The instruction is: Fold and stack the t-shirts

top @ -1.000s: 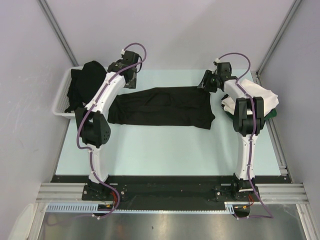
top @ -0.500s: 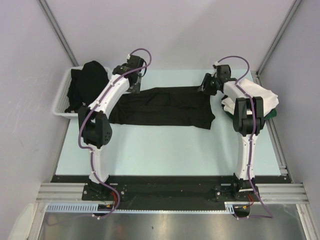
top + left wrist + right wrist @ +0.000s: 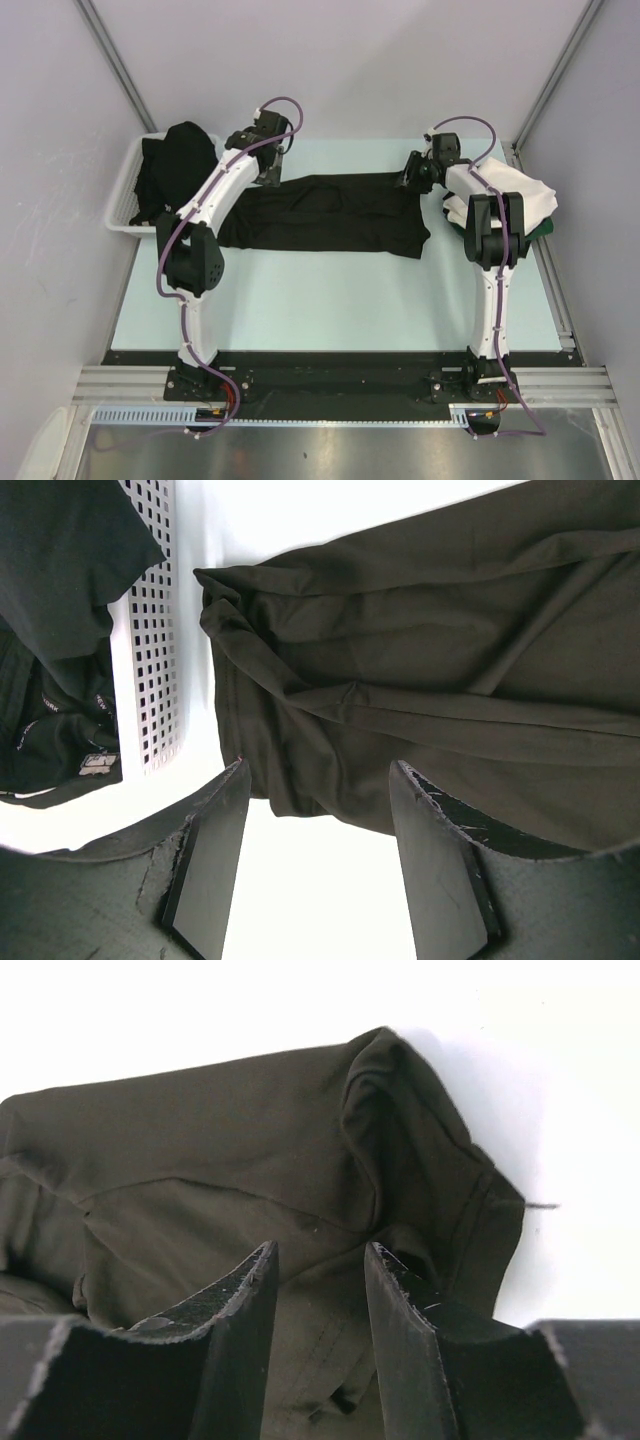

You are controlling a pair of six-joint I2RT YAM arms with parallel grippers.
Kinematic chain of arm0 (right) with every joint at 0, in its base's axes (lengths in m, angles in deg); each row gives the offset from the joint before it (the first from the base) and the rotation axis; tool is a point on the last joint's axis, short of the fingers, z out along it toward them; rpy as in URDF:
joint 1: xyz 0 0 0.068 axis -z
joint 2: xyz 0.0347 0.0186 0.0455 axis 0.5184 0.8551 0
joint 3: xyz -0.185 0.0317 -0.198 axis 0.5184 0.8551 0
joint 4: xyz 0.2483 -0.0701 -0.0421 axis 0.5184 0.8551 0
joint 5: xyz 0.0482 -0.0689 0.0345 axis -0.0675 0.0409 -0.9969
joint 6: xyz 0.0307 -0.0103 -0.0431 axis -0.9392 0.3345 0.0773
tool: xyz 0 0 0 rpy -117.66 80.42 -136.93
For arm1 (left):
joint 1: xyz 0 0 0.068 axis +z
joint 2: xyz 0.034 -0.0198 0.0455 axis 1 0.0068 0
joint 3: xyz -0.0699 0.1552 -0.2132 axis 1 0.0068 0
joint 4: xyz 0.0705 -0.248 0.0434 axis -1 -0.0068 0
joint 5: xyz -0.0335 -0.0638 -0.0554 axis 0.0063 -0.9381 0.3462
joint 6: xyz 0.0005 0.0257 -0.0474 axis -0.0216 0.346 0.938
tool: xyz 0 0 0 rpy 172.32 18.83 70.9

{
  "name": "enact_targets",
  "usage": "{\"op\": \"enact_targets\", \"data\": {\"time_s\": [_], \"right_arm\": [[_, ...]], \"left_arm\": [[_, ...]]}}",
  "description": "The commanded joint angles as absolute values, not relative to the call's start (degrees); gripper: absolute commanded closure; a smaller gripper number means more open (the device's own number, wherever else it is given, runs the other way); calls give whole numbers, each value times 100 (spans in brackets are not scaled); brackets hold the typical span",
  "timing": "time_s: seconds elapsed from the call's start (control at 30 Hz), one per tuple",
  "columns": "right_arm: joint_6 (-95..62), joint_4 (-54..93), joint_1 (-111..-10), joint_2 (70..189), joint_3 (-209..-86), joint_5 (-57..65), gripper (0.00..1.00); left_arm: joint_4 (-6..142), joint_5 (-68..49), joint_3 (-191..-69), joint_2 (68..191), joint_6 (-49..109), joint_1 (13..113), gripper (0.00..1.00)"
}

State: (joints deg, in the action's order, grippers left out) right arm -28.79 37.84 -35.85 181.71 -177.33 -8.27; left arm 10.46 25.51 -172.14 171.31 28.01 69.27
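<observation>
A black t-shirt lies folded lengthwise across the middle of the table. My left gripper hovers open at its far left corner. In the left wrist view the shirt's corner lies just beyond the fingertips of the left gripper, with bare table between them. My right gripper is at the shirt's far right corner. In the right wrist view the right gripper has its jaws partly narrowed, straddling the fabric with a gap showing. More black t-shirts fill the basket.
The white slotted basket stands at the table's left edge, and its wall lies close to the left fingers. A stack with a white t-shirt over a dark green one sits at the right edge beside the right arm.
The left arm shifted slightly at the shirt's far left corner, then held. The right gripper's jaws narrowed over the shirt's far right corner.
</observation>
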Motion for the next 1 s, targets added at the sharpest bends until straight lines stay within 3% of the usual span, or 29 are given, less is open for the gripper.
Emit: {"op": "enact_targets", "data": {"time_s": [0.0, 0.37, 0.47, 0.6, 0.63, 0.73, 0.77, 0.97], "right_arm": [[-2831, 3687, -3518, 18298, -18087, -977, 56], [-2902, 3687, -3500, 18544, -18377, -1109, 66], [-2928, 3696, -3500, 18614, -18473, -1179, 75], [-2998, 3652, -3492, 18676, -18526, -1276, 97], [-2990, 3643, -3500, 18693, -18535, -1284, 99], [-2998, 3661, -3483, 18711, -18570, -1293, 95], [-2981, 3722, -3492, 18702, -18579, -1267, 84], [-2919, 3757, -3360, 18492, -18351, -1118, 66]], "left_arm": [[1044, 2597, -17214, 16882, 2886, 6878, 37], [1026, 2606, -17241, 16944, 2869, 6861, 37], [1026, 2614, -17241, 16961, 2869, 6852, 37], [1008, 2614, -17241, 16961, 2869, 6852, 37], [1000, 2614, -17241, 16961, 2869, 6843, 37], [982, 2640, -17214, 16961, 2869, 6843, 36], [973, 2641, -17197, 16953, 2860, 6834, 36], [1009, 2606, -17197, 16970, 2869, 6808, 37]]}}
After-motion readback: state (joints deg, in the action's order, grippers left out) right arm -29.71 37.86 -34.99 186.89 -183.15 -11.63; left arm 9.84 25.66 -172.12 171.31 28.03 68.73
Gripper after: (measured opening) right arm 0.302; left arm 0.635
